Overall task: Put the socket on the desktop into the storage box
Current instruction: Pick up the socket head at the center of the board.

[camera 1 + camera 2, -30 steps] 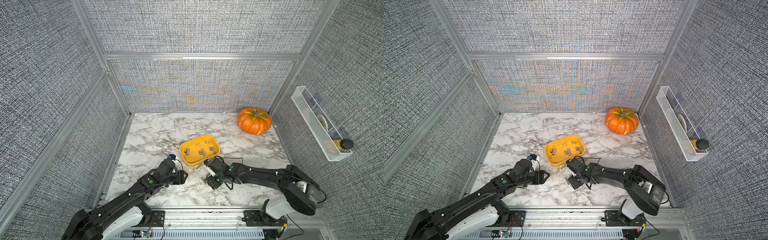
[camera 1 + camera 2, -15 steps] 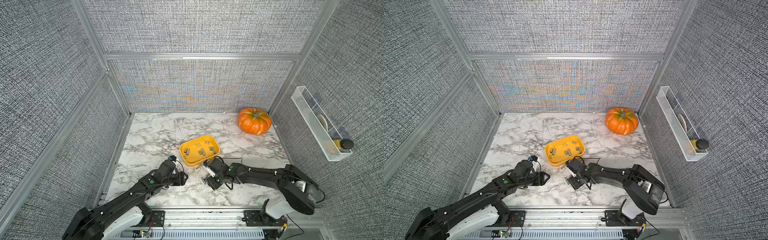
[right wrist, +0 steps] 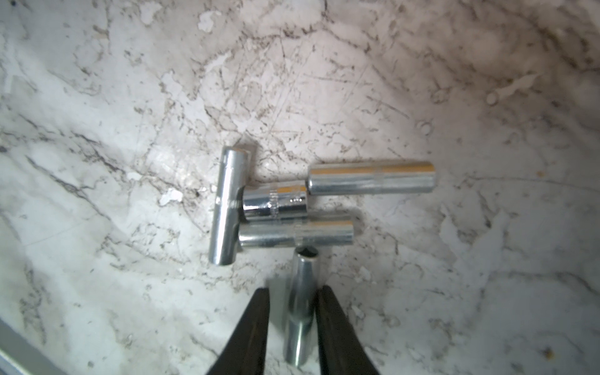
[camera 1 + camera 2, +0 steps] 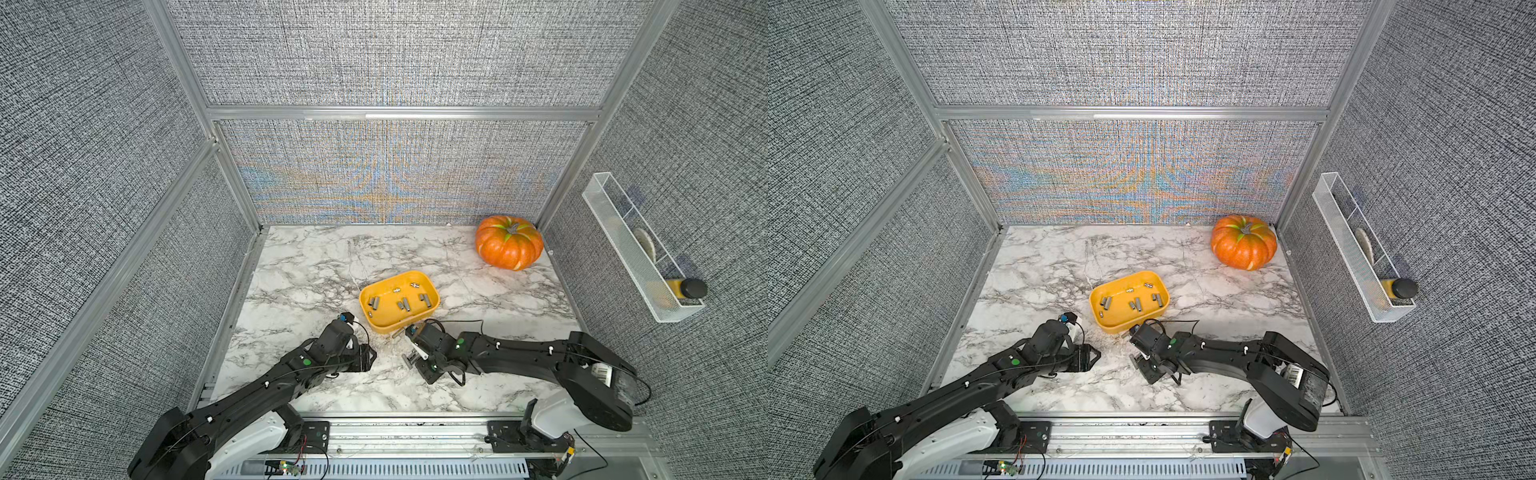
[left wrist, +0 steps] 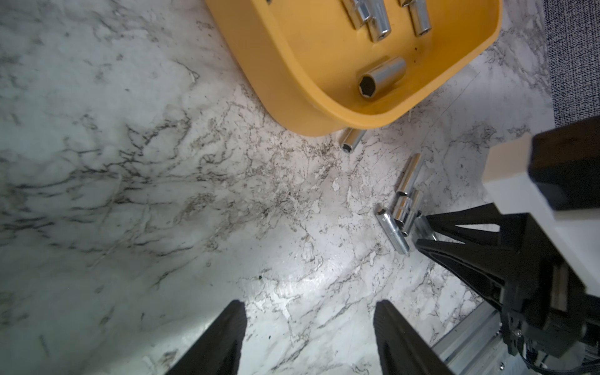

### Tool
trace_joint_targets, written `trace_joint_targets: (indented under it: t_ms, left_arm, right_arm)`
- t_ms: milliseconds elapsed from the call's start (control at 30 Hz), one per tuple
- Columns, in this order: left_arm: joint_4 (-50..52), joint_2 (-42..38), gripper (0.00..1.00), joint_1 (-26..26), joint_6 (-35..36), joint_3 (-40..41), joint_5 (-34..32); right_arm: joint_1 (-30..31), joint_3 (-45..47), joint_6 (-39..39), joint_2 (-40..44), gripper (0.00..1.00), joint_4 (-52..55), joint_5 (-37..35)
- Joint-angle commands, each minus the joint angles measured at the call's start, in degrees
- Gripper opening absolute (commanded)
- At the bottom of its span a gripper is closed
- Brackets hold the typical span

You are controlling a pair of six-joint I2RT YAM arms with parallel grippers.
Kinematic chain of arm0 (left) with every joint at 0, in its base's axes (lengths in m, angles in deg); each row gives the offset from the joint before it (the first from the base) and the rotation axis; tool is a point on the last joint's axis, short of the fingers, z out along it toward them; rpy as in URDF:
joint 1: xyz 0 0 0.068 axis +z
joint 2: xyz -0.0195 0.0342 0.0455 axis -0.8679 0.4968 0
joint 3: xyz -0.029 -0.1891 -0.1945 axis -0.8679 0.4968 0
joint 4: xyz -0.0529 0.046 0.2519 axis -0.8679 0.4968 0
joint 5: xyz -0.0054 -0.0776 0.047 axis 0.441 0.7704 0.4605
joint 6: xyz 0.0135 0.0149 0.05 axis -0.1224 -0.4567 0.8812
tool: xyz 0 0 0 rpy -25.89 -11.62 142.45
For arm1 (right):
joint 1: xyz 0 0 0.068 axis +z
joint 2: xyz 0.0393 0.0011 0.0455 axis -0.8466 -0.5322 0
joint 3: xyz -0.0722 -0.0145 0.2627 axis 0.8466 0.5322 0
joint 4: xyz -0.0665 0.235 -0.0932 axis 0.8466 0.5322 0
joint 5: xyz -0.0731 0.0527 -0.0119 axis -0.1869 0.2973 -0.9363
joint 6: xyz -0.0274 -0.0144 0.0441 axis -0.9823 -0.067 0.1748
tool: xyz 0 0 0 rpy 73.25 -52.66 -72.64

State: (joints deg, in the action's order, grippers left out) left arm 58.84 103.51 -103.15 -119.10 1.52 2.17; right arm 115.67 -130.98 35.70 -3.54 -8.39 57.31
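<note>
Reaching low over the desk (image 4: 311,270) on the near side of the storage box (image 4: 388,326) with both arms. Flanking one lying socket (image 3: 300,308) with the right gripper (image 3: 293,290), fingers (image 3: 256,324) narrow, one touching, a sliver open at the other; firm hold unclear. Left gripper (image 5: 310,305) fingers wide over the desk. Clear from the right wrist: four more sockets (image 3: 276,204) bunched just beyond. Plain from the left wrist: a stray socket (image 5: 352,143) at the box's near wall. Behind the box, a pumpkin (image 4: 509,249).
</note>
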Motion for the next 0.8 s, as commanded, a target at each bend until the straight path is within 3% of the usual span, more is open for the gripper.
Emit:
trace_joint_targets:
  t_ms: [0, 167, 467, 767]
  left_arm:
    - [-1.3, 0.6, 0.68, 0.0, 0.0, -0.2, -0.6]
    - [-1.5, 1.3, 0.68, 0.0, -0.1, -0.6, -0.9]
    - [-1.8, 1.6, 0.68, 0.0, 0.3, -1.0, -1.5]
    - [-1.1, 3.3, 0.67, -0.1, 1.7, -2.6, -2.0]
  right_arm:
    - [0.7, 0.6, 2.2, -0.7, 0.22, 2.6, 0.2]
    - [1.1, 0.6, 3.3, -1.2, 0.11, 4.1, -2.2]
    - [1.4, 0.2, 4.8, -1.5, 0.06, 5.6, -4.0]
    - [-1.0, -0.8, 10.3, 5.6, 0.0, 11.4, -5.7]
